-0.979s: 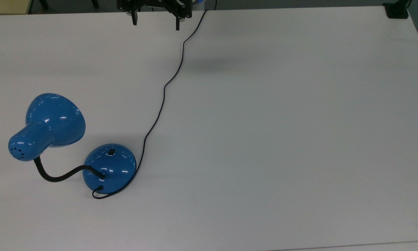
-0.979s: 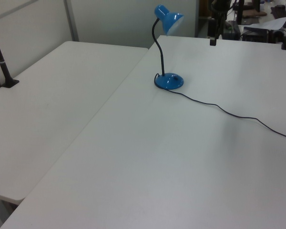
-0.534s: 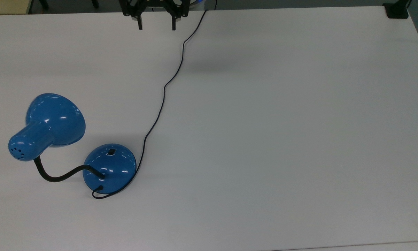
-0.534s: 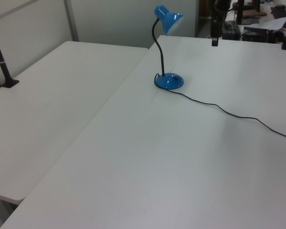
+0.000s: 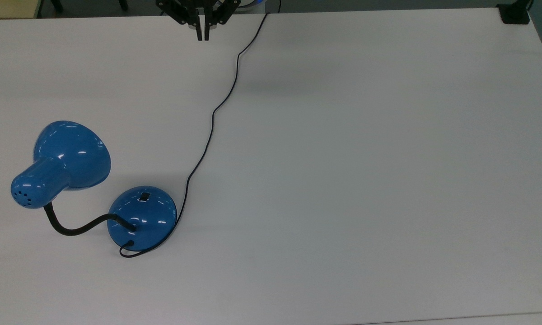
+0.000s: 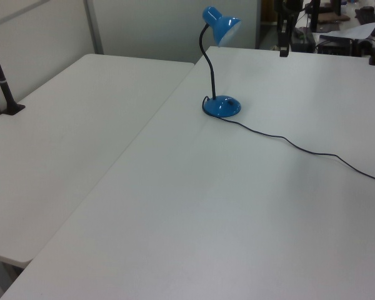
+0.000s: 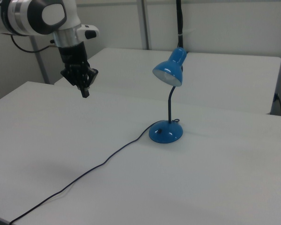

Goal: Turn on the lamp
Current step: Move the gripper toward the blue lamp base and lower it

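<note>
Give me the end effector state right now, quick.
End effector: closed, holding nothing, hanging in the air well away from the lamp.

Glossy blue lamp (image 5: 142,219) — black gooseneck (image 5: 74,228), white table (image 5: 343,158)

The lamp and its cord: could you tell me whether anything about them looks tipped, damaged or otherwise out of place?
Nothing stands out. The lamp stands upright on its base on the white table, unlit, shade intact. Its cord trails loosely across the table without knots. The gripper hangs far from it, shut and empty.
</note>
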`<state>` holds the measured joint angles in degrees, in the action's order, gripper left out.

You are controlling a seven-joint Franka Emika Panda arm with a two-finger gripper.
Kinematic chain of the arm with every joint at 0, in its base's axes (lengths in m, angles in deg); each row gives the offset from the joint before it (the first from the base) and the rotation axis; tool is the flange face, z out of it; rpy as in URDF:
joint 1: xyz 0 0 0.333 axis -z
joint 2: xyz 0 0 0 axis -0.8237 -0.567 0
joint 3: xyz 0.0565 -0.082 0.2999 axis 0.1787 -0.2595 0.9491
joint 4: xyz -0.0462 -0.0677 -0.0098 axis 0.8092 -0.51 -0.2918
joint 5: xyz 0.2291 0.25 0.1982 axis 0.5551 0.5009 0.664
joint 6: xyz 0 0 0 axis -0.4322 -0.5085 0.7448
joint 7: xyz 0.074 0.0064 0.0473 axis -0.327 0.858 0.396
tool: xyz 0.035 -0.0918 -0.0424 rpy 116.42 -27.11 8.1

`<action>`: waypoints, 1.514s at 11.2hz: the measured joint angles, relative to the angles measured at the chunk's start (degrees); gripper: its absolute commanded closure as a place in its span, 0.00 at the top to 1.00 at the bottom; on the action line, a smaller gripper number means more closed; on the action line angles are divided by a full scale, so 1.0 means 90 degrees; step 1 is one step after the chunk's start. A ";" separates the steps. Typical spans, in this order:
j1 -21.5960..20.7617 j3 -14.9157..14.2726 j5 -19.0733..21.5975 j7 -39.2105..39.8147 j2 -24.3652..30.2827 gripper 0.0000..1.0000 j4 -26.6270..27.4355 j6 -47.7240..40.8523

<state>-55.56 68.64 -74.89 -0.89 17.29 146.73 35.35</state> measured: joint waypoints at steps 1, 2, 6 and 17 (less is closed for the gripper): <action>0.0004 0.0000 0.0000 0.0000 0.0000 0.00 -0.0002 0.0000; 0.0013 -0.0001 0.0000 0.0000 0.0000 0.00 -0.0003 0.0000; 0.0182 -0.0006 0.0003 -0.0379 -0.0005 0.00 -0.0003 0.0000; 0.1061 -0.0054 0.0451 -0.1017 -0.0539 0.00 0.0945 0.2496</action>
<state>-46.01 68.15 -70.83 -10.04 12.43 155.24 57.82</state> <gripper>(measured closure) 0.991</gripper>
